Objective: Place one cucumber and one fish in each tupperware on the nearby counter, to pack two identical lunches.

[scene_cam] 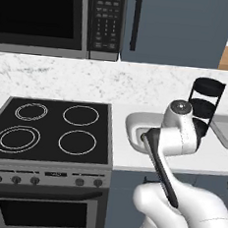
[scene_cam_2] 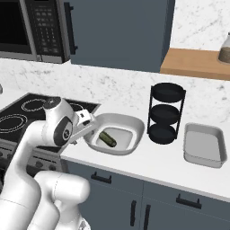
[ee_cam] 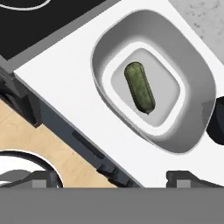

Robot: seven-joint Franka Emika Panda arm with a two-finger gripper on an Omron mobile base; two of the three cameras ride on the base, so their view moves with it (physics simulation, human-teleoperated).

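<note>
Hand view looks straight down on the white rounded tub [ee_cam: 192, 83], with a dark green cucumber [ee_cam: 139, 87] lying flat on its floor, running from about 11 to 5 o'clock. The gripper [ee_cam: 111, 178] hangs above the counter [ee_cam: 61, 83] edge with its jaws spread wide, nothing between them. From the right base view, the black three-tier rack [scene_cam_2: 166, 112] stands just at the tub's 3 o'clock, and the light-grey tray [scene_cam_2: 204, 144] sits past that.

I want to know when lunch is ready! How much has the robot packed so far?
Done: one dark green cucumber lies in the white tub. In hand: nothing; the gripper is open above the tub. Left: the grey tray is empty, and no fish is packed in either.
</note>
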